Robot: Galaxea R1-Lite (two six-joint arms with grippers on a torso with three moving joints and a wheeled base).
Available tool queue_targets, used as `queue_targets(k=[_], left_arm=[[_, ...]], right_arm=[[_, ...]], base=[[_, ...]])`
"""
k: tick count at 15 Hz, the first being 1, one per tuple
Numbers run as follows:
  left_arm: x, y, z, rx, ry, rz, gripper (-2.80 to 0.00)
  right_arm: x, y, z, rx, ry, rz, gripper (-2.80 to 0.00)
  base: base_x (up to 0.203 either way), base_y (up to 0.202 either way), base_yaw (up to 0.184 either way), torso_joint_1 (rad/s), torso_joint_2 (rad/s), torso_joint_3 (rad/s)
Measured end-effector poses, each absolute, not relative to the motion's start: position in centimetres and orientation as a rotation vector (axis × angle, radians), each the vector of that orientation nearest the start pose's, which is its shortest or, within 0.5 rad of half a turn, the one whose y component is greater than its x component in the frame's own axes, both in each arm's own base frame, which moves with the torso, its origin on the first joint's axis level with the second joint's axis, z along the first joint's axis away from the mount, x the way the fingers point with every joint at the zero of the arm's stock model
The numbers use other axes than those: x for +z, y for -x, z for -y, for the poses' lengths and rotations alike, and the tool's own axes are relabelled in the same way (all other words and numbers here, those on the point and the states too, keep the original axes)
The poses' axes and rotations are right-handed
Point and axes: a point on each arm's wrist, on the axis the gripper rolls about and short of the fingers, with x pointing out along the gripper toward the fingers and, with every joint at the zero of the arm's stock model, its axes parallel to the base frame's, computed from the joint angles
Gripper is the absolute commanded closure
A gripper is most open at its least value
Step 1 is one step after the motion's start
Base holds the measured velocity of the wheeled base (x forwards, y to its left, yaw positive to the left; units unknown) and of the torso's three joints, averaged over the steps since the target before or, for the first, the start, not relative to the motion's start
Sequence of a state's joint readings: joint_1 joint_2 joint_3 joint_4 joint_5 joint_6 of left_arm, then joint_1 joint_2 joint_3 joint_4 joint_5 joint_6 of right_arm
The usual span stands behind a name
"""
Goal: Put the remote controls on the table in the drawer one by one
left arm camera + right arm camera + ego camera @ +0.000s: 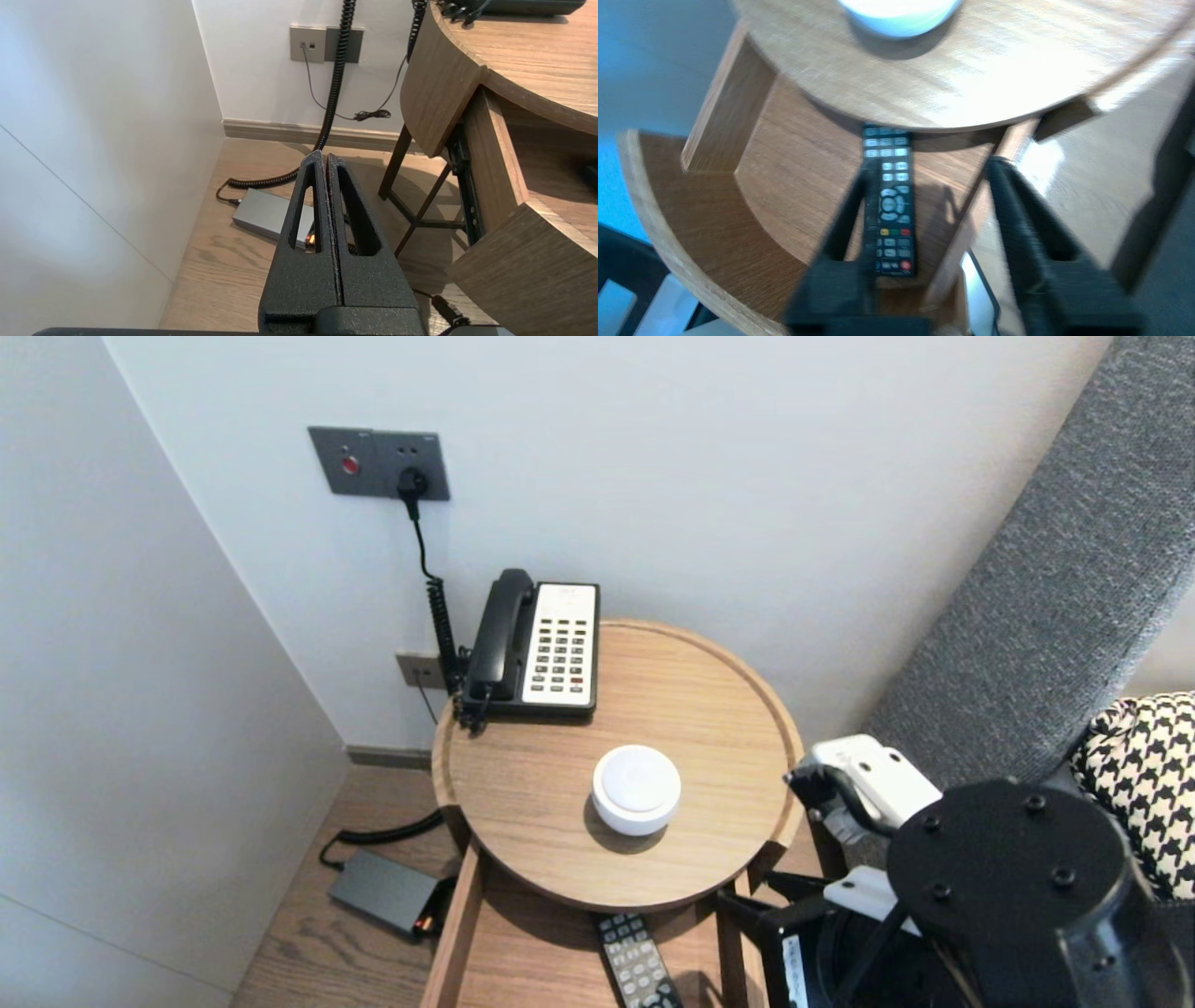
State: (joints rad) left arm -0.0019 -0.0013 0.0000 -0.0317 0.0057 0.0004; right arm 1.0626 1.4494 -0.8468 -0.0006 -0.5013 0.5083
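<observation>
A black remote control (889, 205) lies lengthwise in the open wooden drawer (794, 186) under the round table top (691, 709); in the head view the remote (638, 961) shows at the table top's edge. My right gripper (934, 162) hovers open above the drawer. One finger is over the remote's edge and the other is over the drawer's side wall; nothing is held. My right arm (990, 887) comes in beside the table. My left gripper (322, 156) is shut and empty, parked low beside the table over the floor.
A white round device (637, 789) and a black-and-white desk phone (546, 644) stand on the table top. A grey box (383, 891) with a coiled cord lies on the floor by the wall. A grey upholstered panel (1046, 597) and houndstooth cushion (1144, 775) flank the right arm.
</observation>
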Motion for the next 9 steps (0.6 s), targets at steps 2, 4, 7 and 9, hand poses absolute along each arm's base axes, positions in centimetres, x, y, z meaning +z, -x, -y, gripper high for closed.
queue_targets(k=[2, 4, 7, 9], left_arm=[[7.9, 2.3, 0.0, 0.004, 0.000, 0.033, 0.00], [7.9, 2.3, 0.0, 0.004, 0.000, 0.033, 0.00], [7.9, 2.3, 0.0, 0.004, 0.000, 0.033, 0.00], [7.9, 2.3, 0.0, 0.004, 0.000, 0.033, 0.00]], right_arm=[[22.1, -13.2, -19.7, 0.386, -0.079, -0.539, 0.00], [23.5, -14.3, -20.1, 0.374, -0.101, -0.533, 0.00], [24.5, -16.0, -21.7, 0.364, -0.121, -0.521, 0.00], [24.8, -17.1, -23.0, 0.361, -0.127, -0.517, -2.80]], base=[[0.000, 0.000, 0.000, 0.000, 0.00, 0.000], [0.000, 0.000, 0.000, 0.000, 0.00, 0.000], [0.000, 0.000, 0.000, 0.000, 0.00, 0.000], [0.000, 0.000, 0.000, 0.000, 0.00, 0.000]])
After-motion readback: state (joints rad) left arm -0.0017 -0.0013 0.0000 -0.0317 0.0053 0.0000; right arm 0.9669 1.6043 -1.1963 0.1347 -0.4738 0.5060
